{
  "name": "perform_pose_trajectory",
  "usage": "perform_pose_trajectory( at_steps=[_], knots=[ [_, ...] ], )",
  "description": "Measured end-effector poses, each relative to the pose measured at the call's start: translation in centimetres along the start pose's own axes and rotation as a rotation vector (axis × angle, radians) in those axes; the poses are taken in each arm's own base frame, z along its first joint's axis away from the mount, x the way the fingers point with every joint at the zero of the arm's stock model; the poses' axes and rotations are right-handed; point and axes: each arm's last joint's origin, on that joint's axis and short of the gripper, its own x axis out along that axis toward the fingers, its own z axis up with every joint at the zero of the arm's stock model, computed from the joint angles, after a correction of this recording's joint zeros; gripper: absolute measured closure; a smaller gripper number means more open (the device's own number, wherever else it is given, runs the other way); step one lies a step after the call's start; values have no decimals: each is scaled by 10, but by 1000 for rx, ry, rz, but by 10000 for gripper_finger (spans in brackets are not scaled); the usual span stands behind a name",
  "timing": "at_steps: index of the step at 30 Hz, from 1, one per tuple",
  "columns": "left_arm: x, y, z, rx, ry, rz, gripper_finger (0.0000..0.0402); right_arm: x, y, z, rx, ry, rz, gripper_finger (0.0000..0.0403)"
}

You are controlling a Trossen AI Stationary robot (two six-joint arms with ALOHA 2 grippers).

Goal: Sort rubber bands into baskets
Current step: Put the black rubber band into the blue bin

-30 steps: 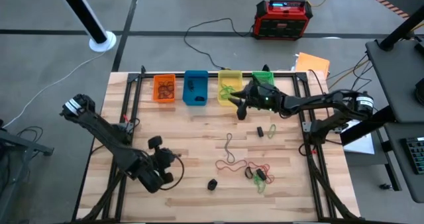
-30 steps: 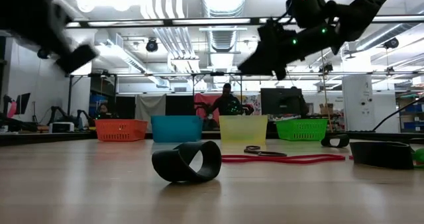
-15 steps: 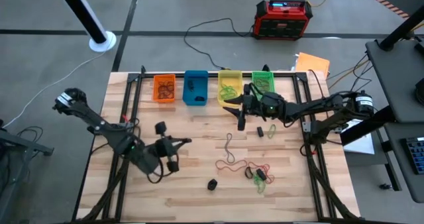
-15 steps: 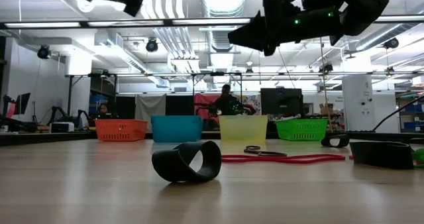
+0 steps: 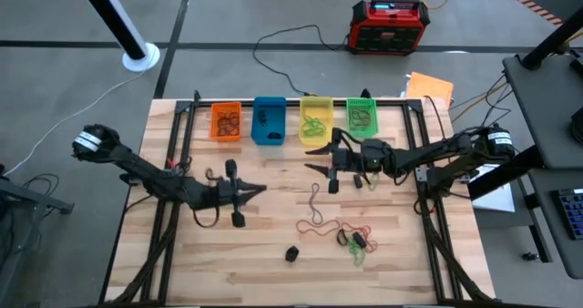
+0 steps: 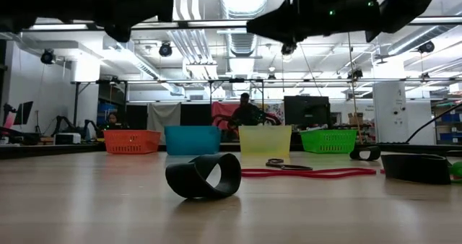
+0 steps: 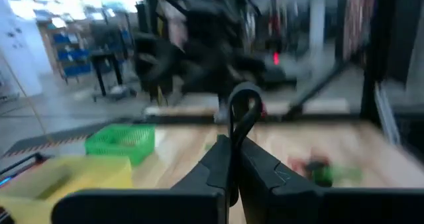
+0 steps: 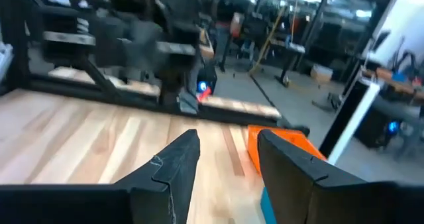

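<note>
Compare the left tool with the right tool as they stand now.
The left tool is shut on a black rubber band, whose loop sticks up above its tips; the right tool stands open with nothing between its fingers. In the high view, the left tool sits over the table's left-middle, while the right tool hangs just in front of the yellow basket. Both are dark two-finger tools raised above the wood.

four baskets [image 5: 310,121] line the tabletop's [image 5: 273,253] far edge. two arms reach over it, each with one hand.
</note>
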Motion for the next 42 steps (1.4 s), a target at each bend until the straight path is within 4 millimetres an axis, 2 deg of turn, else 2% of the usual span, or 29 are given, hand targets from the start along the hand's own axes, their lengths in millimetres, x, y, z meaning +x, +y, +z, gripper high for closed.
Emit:
perform_pose_trajectory(
  at_steps=[3, 7, 19, 32, 36, 42],
  knots=[
    [-3, 10, -3, -44, -62, 37, 401, 0, 5, 7, -7, -63, 4, 249],
    [2, 15, -5, -42, -57, 68, 401, -1, 8, 13, 1, -117, 6, 245],
    [21, 14, -15, -11, -11, 61, 402, 3, 8, 13, 54, -147, 3, 243],
    [19, 20, -7, 37, -32, 84, 402, 87, 18, -2, -7, -131, 19, 243],
    [18, 21, -8, 90, -6, 127, 401, 96, 17, -1, 25, -139, 17, 243],
    [10, 27, -10, 162, 72, 175, 401, 96, 14, 7, 69, -136, 51, 235]
  ],
)
